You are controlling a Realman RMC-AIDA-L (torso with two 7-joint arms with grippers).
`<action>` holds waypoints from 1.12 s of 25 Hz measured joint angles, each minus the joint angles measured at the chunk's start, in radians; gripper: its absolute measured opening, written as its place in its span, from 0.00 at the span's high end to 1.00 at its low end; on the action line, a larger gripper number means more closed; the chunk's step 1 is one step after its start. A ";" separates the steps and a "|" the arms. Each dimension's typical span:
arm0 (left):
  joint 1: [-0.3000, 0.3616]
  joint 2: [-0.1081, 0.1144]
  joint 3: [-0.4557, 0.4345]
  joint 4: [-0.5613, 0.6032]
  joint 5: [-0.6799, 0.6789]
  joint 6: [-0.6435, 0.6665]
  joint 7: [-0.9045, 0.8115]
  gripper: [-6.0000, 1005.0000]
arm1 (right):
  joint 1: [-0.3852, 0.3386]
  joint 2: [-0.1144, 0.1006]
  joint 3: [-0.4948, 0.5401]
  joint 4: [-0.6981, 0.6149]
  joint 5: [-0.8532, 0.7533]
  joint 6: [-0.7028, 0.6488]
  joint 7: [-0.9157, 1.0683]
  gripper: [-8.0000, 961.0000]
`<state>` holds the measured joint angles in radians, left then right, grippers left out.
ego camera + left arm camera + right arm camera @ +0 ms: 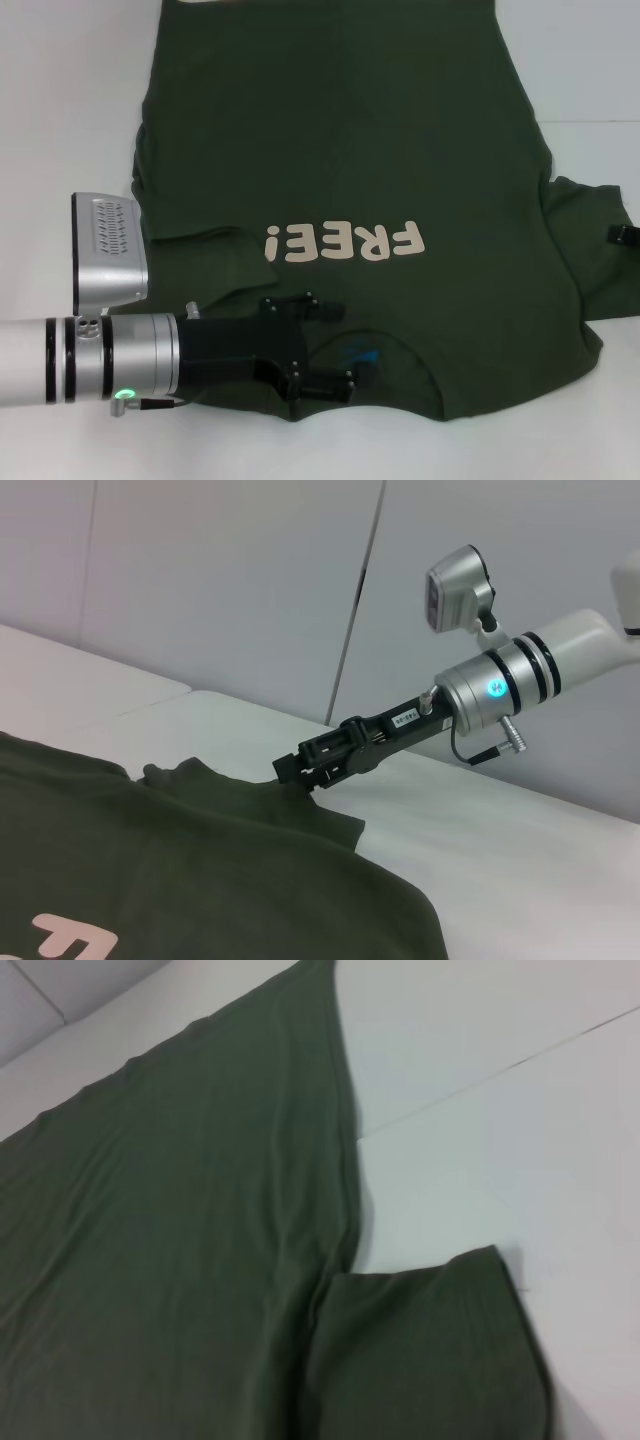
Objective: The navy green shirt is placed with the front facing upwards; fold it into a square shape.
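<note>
The navy green shirt lies flat on the white table, front up, its collar toward me and the cream "FREE!" lettering upside down. My left gripper is open and low over the collar, one finger on the chest side and the other by the blue label. My right gripper is at the edge of the shirt's right sleeve and pinches the cloth, which rises to its tip; only its tip shows in the head view. The right wrist view shows the sleeve and the shirt's side edge.
The white table reaches out on both sides of the shirt, with a seam line running across it. The shirt's left sleeve lies partly folded onto the body. A grey wall stands behind the table.
</note>
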<state>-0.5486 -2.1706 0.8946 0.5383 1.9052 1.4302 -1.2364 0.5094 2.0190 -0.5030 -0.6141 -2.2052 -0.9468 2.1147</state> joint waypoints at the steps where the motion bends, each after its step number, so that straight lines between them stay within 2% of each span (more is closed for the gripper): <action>1: 0.000 0.000 0.000 0.000 0.000 0.000 0.000 0.07 | 0.004 0.000 0.000 0.004 0.000 0.000 -0.001 0.11; 9: 0.004 0.000 -0.002 0.000 0.000 -0.013 -0.001 0.07 | 0.014 -0.004 0.002 0.030 0.005 -0.010 0.007 0.12; 20: 0.007 0.000 -0.017 0.000 0.000 -0.017 -0.002 0.08 | 0.013 -0.005 0.009 0.031 0.059 -0.020 0.000 0.56; 25: 0.007 0.000 -0.023 0.000 0.000 -0.017 -0.002 0.08 | 0.005 -0.004 0.011 0.031 0.082 -0.020 0.000 0.82; 28: 0.007 0.000 -0.025 0.000 0.000 -0.017 -0.002 0.08 | 0.001 -0.003 0.011 0.031 0.095 -0.019 -0.005 0.88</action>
<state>-0.5413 -2.1705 0.8698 0.5385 1.9051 1.4136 -1.2380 0.5107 2.0156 -0.4920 -0.5828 -2.1100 -0.9658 2.1099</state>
